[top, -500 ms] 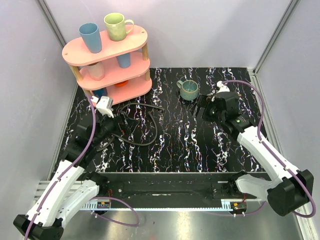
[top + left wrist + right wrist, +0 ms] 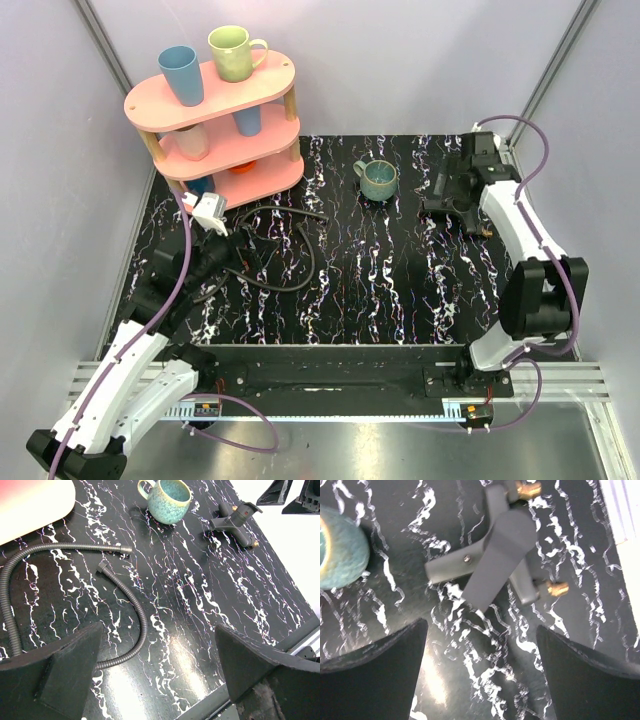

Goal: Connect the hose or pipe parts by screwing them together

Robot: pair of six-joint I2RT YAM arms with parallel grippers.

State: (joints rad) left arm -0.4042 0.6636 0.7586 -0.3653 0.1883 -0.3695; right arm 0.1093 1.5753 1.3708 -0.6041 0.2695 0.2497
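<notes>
Two thin black hoses (image 2: 275, 250) curl on the black marbled table, left of centre. In the left wrist view one hose (image 2: 30, 560) arcs toward a small end fitting, and a second hose (image 2: 137, 615) loops just ahead of my open left gripper (image 2: 159, 630). The left gripper (image 2: 228, 258) sits beside the hoses and holds nothing. The dark grey fan-shaped piece (image 2: 500, 555) with brass tips lies at the back right, also seen as a small grey piece (image 2: 235, 520) from the left wrist. My right gripper (image 2: 480, 630) hovers open just short of it, at the table's back right (image 2: 440, 195).
A teal mug (image 2: 380, 180) stands at the back centre, just left of the fan-shaped piece. A pink three-tier shelf (image 2: 215, 100) with several mugs fills the back left corner. White walls close in the table on three sides.
The right arm has swung from the table's centre right out to the back right, over the fan-shaped piece. The left arm and the hoses have not moved.
</notes>
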